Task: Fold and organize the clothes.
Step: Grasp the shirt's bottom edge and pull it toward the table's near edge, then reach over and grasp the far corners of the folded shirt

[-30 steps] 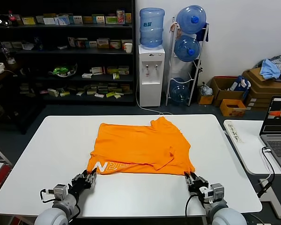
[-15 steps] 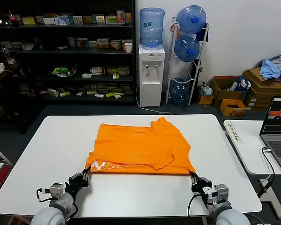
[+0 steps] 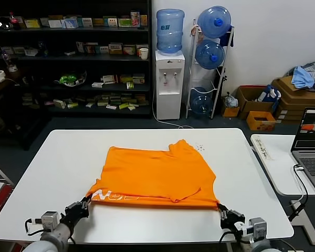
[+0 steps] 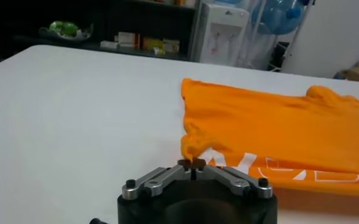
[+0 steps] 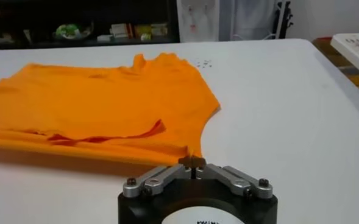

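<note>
While the T-shirt [image 3: 157,176] is lying on the table [image 3: 52,163], the left hand [image 3: 82,205] and right hand [image 3: 223,212] are each pinching a near hem corner, jaws clamped on cloth, probably stretching the hem taut for a fold.

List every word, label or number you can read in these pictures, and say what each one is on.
No text reads in full.
White lettering on the orange T-shirt: only part shows at the near edge, and the letters cannot be made out for sure.
Boxes on the shelves: print too small to read.
Laptop screen: too small to read.
Water dispenser: no readable label.
</note>
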You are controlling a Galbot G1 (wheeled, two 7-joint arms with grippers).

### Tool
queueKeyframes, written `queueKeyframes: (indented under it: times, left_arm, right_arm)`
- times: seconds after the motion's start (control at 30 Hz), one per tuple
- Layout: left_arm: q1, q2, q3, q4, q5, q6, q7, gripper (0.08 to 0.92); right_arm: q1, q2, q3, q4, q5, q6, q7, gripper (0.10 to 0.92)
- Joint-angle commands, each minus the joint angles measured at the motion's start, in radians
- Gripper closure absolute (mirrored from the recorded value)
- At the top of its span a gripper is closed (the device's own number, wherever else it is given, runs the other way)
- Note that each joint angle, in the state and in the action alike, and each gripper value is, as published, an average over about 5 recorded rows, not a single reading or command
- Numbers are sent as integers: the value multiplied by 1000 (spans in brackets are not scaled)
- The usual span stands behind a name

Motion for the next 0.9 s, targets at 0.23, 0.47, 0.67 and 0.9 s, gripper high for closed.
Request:
queueKeyframes:
  times: [0.23,0.47,0.67,0.9]
  left_arm:
    - [237,25,-44,-178,-100,65,-110,887]
    - [197,31,-49,-202,-100,71,-121,708]
    - [28,50,-47,-189,-73,8,-68,535]
    - [-395,-7,128,64,-22,-102,12,327]
  right_arm:
    - [-163,-48,19,119,24,-33,88,870]
    - [-95,-52,39,146,8,16,83,680]
    - [283,-8,-14,27,28,81,52,507]
    - [783,137,-244,-282,53,72,67,308]
